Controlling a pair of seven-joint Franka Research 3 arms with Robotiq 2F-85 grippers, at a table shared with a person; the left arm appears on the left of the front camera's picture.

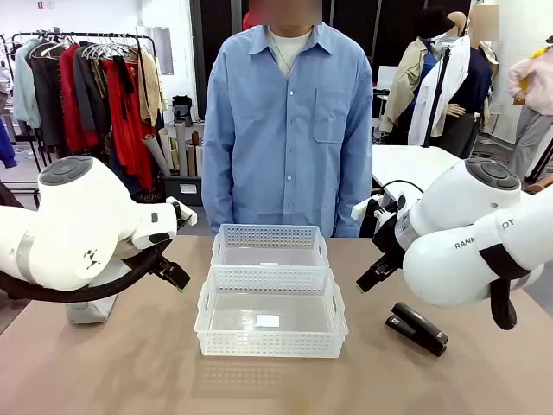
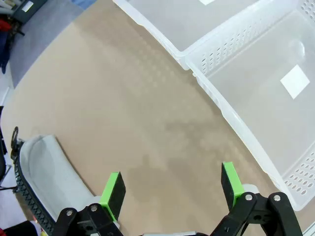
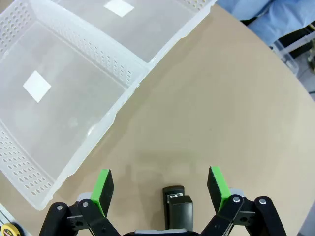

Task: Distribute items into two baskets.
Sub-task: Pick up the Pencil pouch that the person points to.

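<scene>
Both sets of jaws stood wide, holding nothing | left gripper (image 2: 172, 186) hovered just beside pouch (image 2: 47, 172) at tabletop's (image 1: 130, 372) left edge | right gripper (image 3: 160, 187) hovered above stapler (image 3: 177, 209) near right edge | near basket (image 1: 272, 344) and far basket (image 1: 270, 235) sat together mid-table, unfilled | pouch looked soft, light: pinch bunched fabric mid-body | stapler looked stiff, slick: clamp across its narrow sides

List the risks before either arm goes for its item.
1. The stapler lies behind the fingertips of the open right gripper, not under them; a straight descent may miss or clip it.
2. The soft pouch sits off to one side of the open left gripper; an edge pinch could let it sag and catch a basket wall.
3. The nearer basket abuts the farther basket; a knock would likely shift both.
</scene>
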